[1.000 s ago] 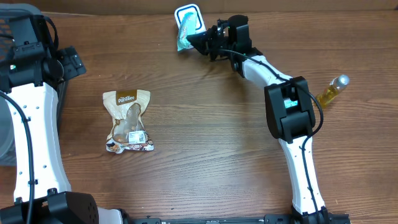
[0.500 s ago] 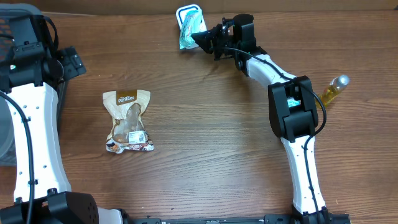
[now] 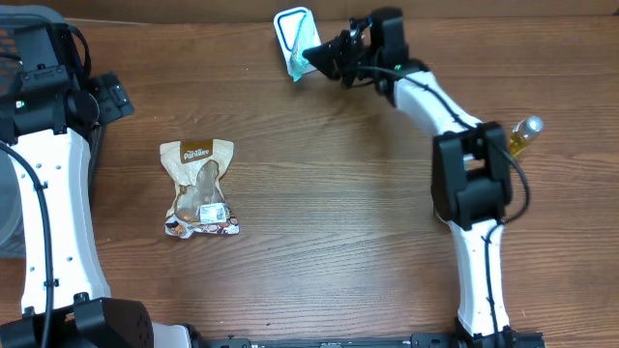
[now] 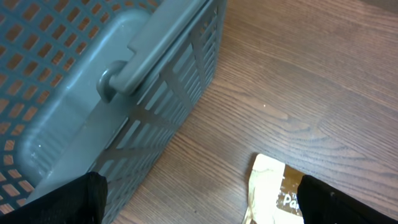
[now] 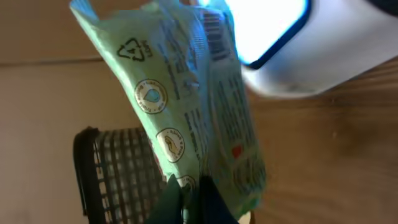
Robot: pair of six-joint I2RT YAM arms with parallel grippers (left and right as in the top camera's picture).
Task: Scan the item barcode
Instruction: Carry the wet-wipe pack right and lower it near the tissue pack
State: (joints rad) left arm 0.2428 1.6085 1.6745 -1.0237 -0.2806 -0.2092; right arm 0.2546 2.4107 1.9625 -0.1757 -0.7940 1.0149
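My right gripper (image 3: 316, 55) is shut on the bottom edge of a green packet (image 3: 300, 64) and holds it just above the white scanner (image 3: 292, 23) at the table's back edge. In the right wrist view the packet (image 5: 186, 106) hangs upright from the closed right gripper (image 5: 193, 194). Its printed barcode (image 5: 211, 28) lies near the scanner's lit blue window (image 5: 267, 28). My left gripper (image 4: 199, 202) stands open at the far left above bare wood, with nothing between its fingers.
A brown snack pouch (image 3: 199, 188) lies flat at left of centre, its top edge (image 4: 273, 190) showing in the left wrist view. A grey slatted basket (image 4: 93, 93) stands at the left edge. A yellow bottle (image 3: 518, 137) lies at the right.
My right gripper has carried the green packet up and to the right, so it now sits higher above the scanner. The left arm has not moved.
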